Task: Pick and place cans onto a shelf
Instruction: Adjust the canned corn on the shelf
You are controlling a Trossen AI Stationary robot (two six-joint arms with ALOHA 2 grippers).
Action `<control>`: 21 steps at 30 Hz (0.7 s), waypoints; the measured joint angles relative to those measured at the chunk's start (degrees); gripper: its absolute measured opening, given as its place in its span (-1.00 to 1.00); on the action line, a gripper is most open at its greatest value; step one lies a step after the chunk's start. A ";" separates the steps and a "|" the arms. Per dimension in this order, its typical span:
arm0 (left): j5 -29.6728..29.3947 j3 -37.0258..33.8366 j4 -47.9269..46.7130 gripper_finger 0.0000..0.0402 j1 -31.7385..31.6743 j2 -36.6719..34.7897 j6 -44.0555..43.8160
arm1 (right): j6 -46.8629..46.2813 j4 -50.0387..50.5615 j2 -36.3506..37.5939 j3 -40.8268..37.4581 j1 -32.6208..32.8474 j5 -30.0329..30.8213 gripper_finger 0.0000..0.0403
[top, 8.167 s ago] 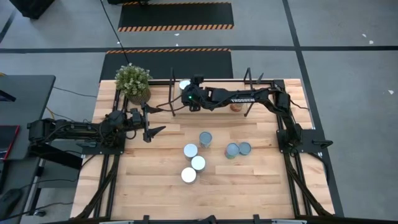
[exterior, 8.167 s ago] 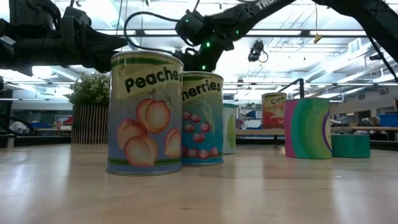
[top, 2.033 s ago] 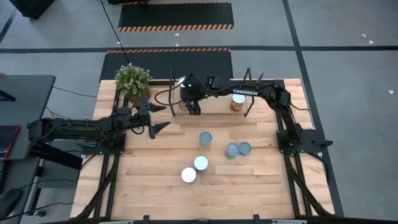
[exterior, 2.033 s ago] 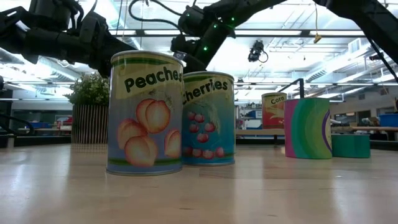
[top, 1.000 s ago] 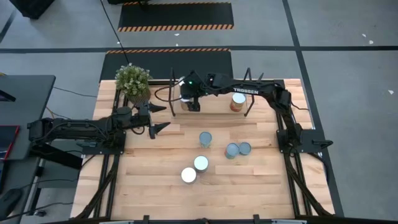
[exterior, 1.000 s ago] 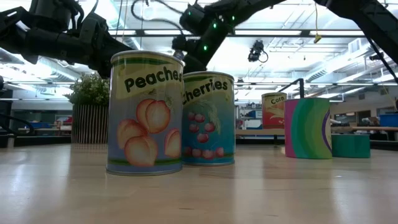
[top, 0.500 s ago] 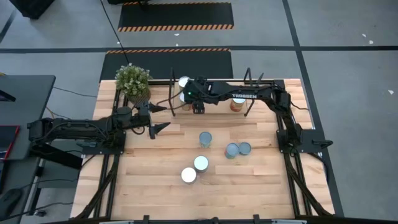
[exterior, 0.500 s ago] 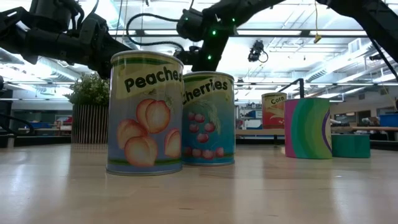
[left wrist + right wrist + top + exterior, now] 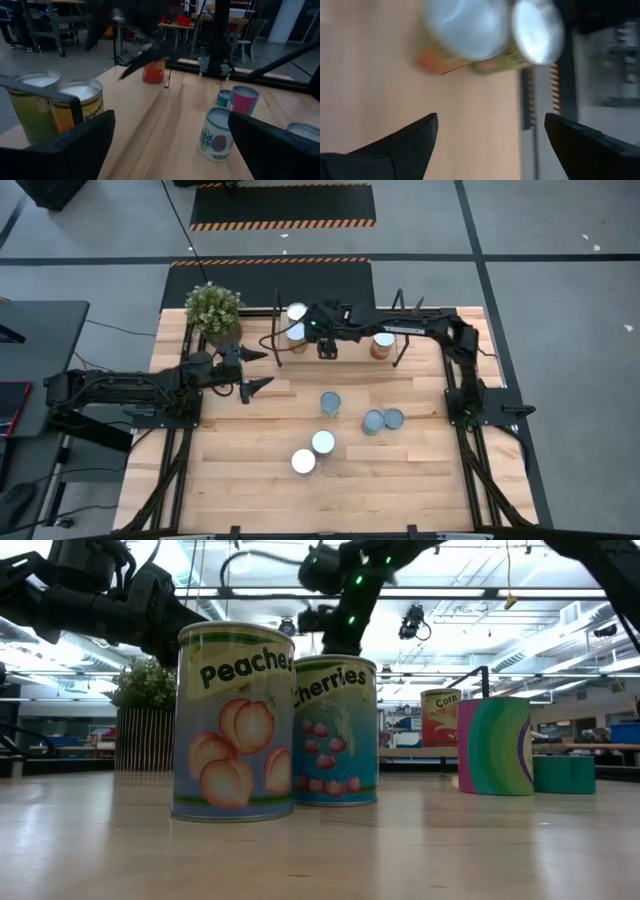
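Observation:
The shelf (image 9: 356,351) stands along the table's far edge. Two cans (image 9: 297,313) (image 9: 296,332) stand close together at its left end, and an orange-red can (image 9: 383,343) stands toward its right end. My right gripper (image 9: 328,348) hovers above the shelf just right of the two cans, open and empty. The right wrist view shows their silver tops (image 9: 470,25) (image 9: 537,30) beyond its spread fingers. My left gripper (image 9: 262,370) is open and empty above the table's left side. Several cans stand on the table: (image 9: 330,403), (image 9: 373,421), (image 9: 393,418), (image 9: 322,442), (image 9: 303,462).
A potted plant (image 9: 214,313) stands at the far left corner beside the shelf. In the low view a Peaches can (image 9: 235,720) and a Cherries can (image 9: 335,730) stand nearest the near edge. Bare wood lies between my left gripper and the table cans.
My right gripper has moved along the shelf toward the table's right edge, away from the shelf's left end. The two cans there, which the gripper and arm partly covered before, now show side by side.

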State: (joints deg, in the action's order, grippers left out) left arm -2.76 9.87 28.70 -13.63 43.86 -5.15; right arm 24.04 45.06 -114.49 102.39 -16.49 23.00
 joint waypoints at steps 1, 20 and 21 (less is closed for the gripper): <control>0.00 0.00 -0.44 0.97 0.00 0.02 0.14 | -0.25 2.06 0.82 0.00 0.15 -1.51 0.86; -0.02 0.00 -1.66 0.97 -0.02 0.02 1.35 | -10.40 32.92 4.17 -0.07 -5.35 -3.50 0.95; -0.02 0.00 -1.59 0.97 -0.02 0.02 1.37 | -10.73 33.65 4.17 -0.07 -5.07 -4.15 0.95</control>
State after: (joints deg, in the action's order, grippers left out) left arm -2.79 9.87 27.11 -13.65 43.88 -3.77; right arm 13.31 78.70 -110.32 102.32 -21.56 18.85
